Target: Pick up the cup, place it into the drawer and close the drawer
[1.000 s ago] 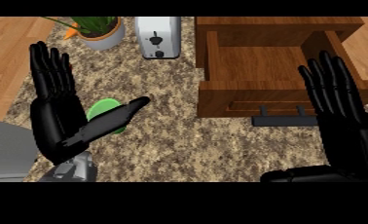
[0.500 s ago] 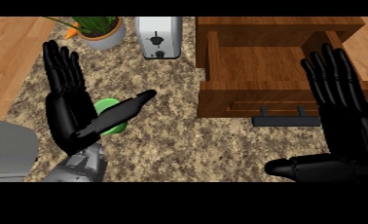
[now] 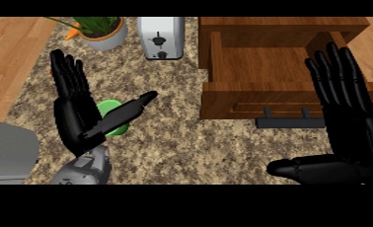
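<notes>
One green cup [image 3: 111,117], one open drawer [image 3: 258,80], one toaster [image 3: 161,37], one potted plant [image 3: 100,31].

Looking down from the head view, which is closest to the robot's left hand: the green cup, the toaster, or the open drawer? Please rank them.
From the left hand:
1. Green cup, right at the hand, between palm and thumb.
2. Toaster, farther up the counter, to the right.
3. Open drawer, farthest, across on the right side.

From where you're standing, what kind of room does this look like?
Most likely a kitchen: a speckled stone counter carries a toaster and a potted plant, and an open wooden drawer sits at the right.
</notes>
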You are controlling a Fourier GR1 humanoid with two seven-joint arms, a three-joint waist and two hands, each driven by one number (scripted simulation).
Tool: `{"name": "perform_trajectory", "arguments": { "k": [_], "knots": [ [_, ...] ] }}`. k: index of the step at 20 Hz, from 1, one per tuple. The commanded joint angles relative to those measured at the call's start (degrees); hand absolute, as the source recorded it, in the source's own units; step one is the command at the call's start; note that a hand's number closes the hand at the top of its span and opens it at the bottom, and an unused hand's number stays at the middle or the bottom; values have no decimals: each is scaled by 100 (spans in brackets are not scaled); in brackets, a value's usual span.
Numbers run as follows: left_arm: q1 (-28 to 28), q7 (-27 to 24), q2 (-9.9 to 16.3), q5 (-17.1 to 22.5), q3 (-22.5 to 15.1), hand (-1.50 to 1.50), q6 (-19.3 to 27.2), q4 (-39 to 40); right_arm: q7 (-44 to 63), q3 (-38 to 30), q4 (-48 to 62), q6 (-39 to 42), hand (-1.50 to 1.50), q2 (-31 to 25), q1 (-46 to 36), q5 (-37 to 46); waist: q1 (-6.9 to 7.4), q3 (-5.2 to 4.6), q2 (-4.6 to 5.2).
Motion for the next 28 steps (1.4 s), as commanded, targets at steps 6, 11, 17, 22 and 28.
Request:
{"name": "perform_trajectory", "arguments": {
  "k": [6,11,17,22,28],
  "knots": [
    [494,-453,-5,608,379,-150,-272,290,552,1,-27,-221,-150,14,-573,42,13,-3,2],
    [765,-485,-6,512,297,-150,-4,341,137,-238,-30,116,-150,-120,-148,-184,7,0,0],
    [978,-1619,-6,1279,580,-150,-157,1072,-97,-242,98,259,-150,-109,79,-183,2,-1,2],
    [1143,-2368,-6,1905,558,-150,-387,1759,121,-324,130,274,-150,-176,-205,-319,3,-2,4],
    [1151,-2720,27,2143,1034,-150,-1059,2289,383,-412,237,11,-150,-169,-687,-177,13,-3,4]
  ]
}}
